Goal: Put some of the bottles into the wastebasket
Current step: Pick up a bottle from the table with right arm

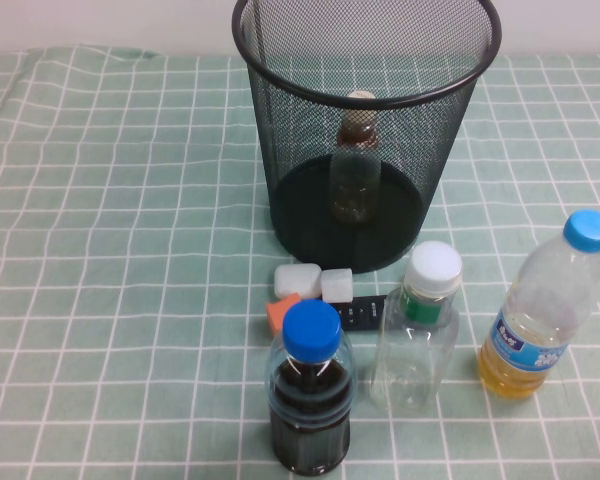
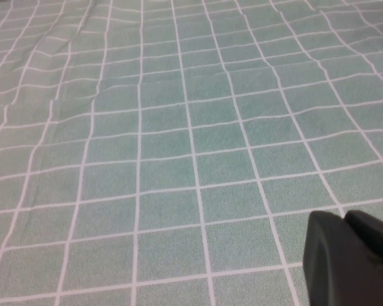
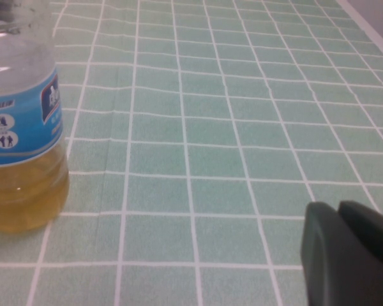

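Note:
The black wire-mesh wastebasket (image 1: 280, 130) stands at the back middle of the table. Through its mesh shows the small slim bottle (image 1: 356, 165) with a cream cap and brown neck label, upright and seemingly on the basket's black base. In front of the basket stands the bigger squarish clear bottle (image 1: 418, 335), with a white cap and green neck band. Neither arm appears in the high view. My left gripper (image 2: 345, 217) is shut and empty over bare cloth. My right gripper (image 3: 338, 206) is also shut and empty, low over the cloth, to one side of the yellow-liquid bottle.
A blue-capped bottle of dark liquid (image 1: 310, 400) stands at the front middle. A blue-capped bottle of yellow liquid (image 1: 545, 310) (image 3: 22, 127) stands at the right. Two white cubes (image 1: 298, 279), an orange block (image 1: 280, 312) and a black object (image 1: 365, 312) lie between basket and bottles. Green checked cloth (image 1: 120, 250) covers the table.

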Available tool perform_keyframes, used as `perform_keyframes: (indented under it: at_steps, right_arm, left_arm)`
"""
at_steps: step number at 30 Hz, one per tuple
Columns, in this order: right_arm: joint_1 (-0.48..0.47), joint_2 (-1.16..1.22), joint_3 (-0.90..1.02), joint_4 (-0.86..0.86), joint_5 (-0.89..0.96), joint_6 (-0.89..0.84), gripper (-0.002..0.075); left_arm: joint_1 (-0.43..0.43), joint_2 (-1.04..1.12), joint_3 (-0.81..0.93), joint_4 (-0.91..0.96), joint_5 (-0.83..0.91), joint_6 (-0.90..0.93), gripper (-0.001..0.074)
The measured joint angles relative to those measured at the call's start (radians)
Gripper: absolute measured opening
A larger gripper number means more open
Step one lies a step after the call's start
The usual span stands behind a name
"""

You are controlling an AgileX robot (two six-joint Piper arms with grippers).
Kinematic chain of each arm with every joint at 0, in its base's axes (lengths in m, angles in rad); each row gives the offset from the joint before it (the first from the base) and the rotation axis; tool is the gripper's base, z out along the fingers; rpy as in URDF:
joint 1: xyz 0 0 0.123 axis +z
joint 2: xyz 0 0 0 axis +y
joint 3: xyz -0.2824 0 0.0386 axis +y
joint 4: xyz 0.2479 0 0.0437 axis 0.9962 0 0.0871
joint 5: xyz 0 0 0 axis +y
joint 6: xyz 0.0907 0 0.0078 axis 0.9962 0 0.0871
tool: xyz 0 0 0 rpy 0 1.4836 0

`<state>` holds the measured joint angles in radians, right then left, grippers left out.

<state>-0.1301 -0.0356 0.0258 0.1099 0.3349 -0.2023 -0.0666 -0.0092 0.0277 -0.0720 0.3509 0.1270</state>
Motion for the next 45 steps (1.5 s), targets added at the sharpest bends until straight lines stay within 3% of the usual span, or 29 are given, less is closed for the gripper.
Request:
perform_keyframes:
  at_steps: [3,11,15,19,29,34,38,45]
  right_arm:
    - [0.000,0.000,0.000,0.006,-0.045,0.000,-0.0007]
    - [0.000,0.000,0.000,0.400,-0.322,0.017,-0.0007]
    - [0.000,0.000,-0.005,0.500,-0.411,0.023,-0.0007]
    - [0.007,0.063,-0.109,0.570,-0.233,0.030,-0.0005]
    - [0.008,0.622,-0.651,0.315,0.483,0.020,-0.0005]
    - [0.024,0.785,-0.770,0.320,0.599,-0.026,-0.0001]
    - [0.113,0.852,-0.777,0.345,0.541,-0.028,-0.0001]
    - [0.519,0.872,-0.779,0.241,0.343,0.077,-0.0001]
  left_arm:
    - [0.000,0.000,0.000,0.000,0.000,0.000,-0.0002]
    - [0.000,0.000,0.000,0.000,0.000,-0.002,-0.0002]
    - [0.000,0.000,0.000,0.001,0.000,-0.002,-0.0002]
    - [0.000,0.000,0.000,0.002,0.000,-0.002,-0.0002]
    - [0.000,-0.001,0.000,0.002,0.000,-0.002,-0.0002]
    - [0.000,-0.001,0.000,0.002,0.000,-0.002,-0.0002]
    - [0.000,-0.001,0.000,0.002,0.000,-0.002,-0.0002]
    - [0.000,-0.001,0.000,0.002,0.000,-0.002,-0.0002]
